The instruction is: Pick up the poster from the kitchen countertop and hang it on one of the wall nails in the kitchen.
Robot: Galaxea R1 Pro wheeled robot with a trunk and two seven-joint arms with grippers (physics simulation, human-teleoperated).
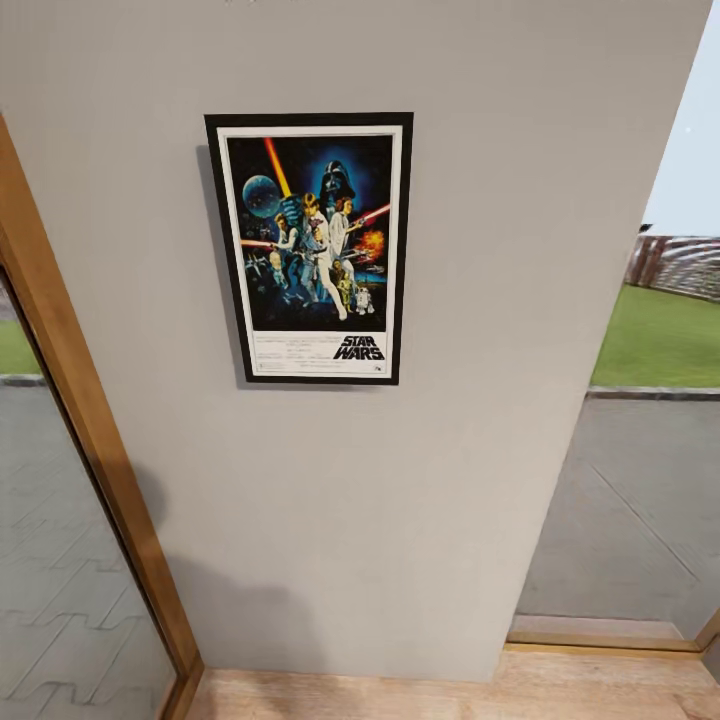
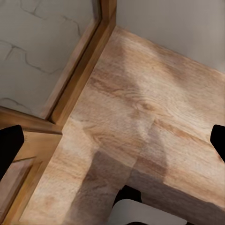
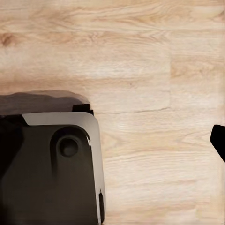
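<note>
The black-framed Star Wars poster (image 1: pixel 310 248) hangs upper-centre on the grey wall (image 1: pixel 450 450), seemingly done; jaws' state I cannot tell, so withdraw gently.

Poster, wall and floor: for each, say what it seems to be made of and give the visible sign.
The poster looks like printed paper with a white border in a thin black frame, wood or plastic, I cannot tell which. The wall looks like matte grey paint or plaster: even, without shine. The floor looks like light wood planks, or a laminate copy: grain streaks and board joints show.
</note>
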